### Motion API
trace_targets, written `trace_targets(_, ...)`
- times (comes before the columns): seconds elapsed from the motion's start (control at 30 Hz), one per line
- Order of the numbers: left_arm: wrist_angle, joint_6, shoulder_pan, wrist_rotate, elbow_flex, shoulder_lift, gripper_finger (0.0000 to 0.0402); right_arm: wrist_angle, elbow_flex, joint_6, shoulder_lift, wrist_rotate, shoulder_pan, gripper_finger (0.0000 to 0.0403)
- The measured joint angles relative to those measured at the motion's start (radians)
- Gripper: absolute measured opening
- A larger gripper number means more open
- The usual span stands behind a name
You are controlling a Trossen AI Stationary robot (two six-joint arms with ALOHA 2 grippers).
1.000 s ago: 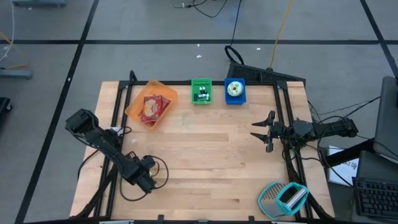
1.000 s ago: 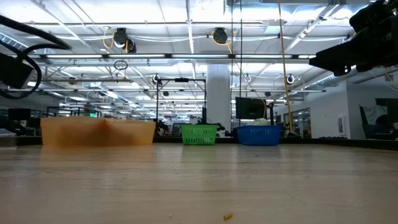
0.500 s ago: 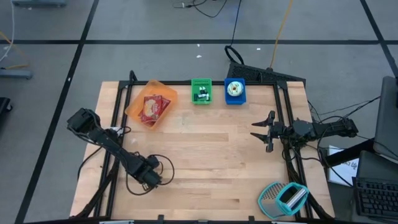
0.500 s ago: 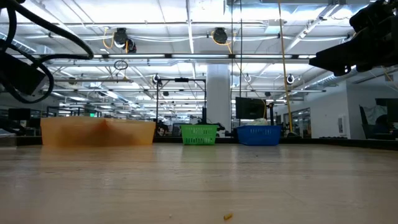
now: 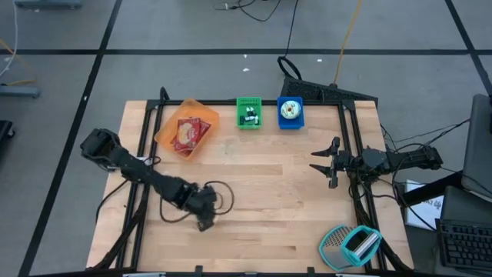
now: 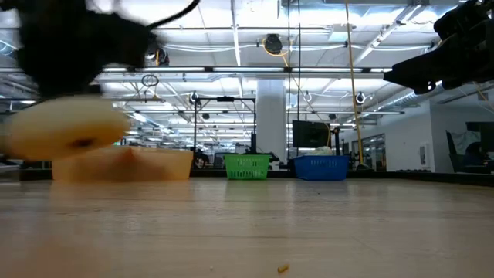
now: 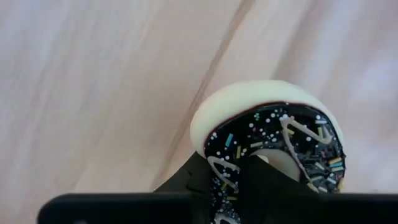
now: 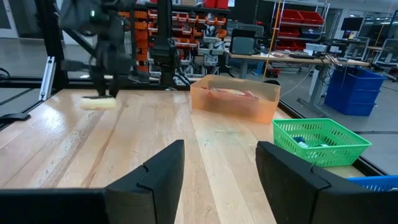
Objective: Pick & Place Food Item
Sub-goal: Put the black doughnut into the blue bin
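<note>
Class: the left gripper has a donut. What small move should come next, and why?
Probably carry it toward a bin. The left gripper is shut on the donut, which the low view shows already off the table; the bins sit along the far edge, like the blue bin.

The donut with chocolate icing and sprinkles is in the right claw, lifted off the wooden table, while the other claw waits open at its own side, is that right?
Not quite: the left claw holds the donut, not the right. The left wrist view shows its fingers closed on the donut, and the low view shows it lifted off the wooden table. The right claw is the one waiting open at its own side.
</note>
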Motion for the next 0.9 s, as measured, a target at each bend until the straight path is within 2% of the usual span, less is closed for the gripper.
trace_targets(0.1,0.195,0.143,0.051,-0.088,0.024,-0.016,0.0042,0.000,0.000,0.000,0.000,0.000,0.000,0.0187)
trace_targets(0.2,0.444,0.353,0.098,-0.144,0.032,-0.018,0.0046,0.000,0.000,0.000,0.000,0.000,0.000,0.0187)
trace_targets(0.33,0.769,0.624,0.166,-0.134,0.032,-0.002,0.0048,0.000,0.000,-0.016,0.000,0.000,0.000,0.0187)
trace_targets(0.5,0.991,0.889,0.263,-0.079,0.032,0.005,0.0048,0.000,0.000,-0.017,0.000,0.000,0.000,0.0187)
trace_targets(0.63,1.098,1.019,0.351,-0.086,0.032,0.021,0.0049,0.009,0.000,-0.019,0.000,0.000,0.000,0.0187)
trace_targets(0.77,1.211,1.060,0.433,-0.100,0.032,0.073,0.0049,0.042,0.000,-0.014,0.000,-0.001,0.000,0.0187)
trace_targets(0.9,1.351,1.117,0.497,-0.099,0.032,0.168,0.0049,0.104,0.000,0.095,0.000,0.005,0.000,0.0187)
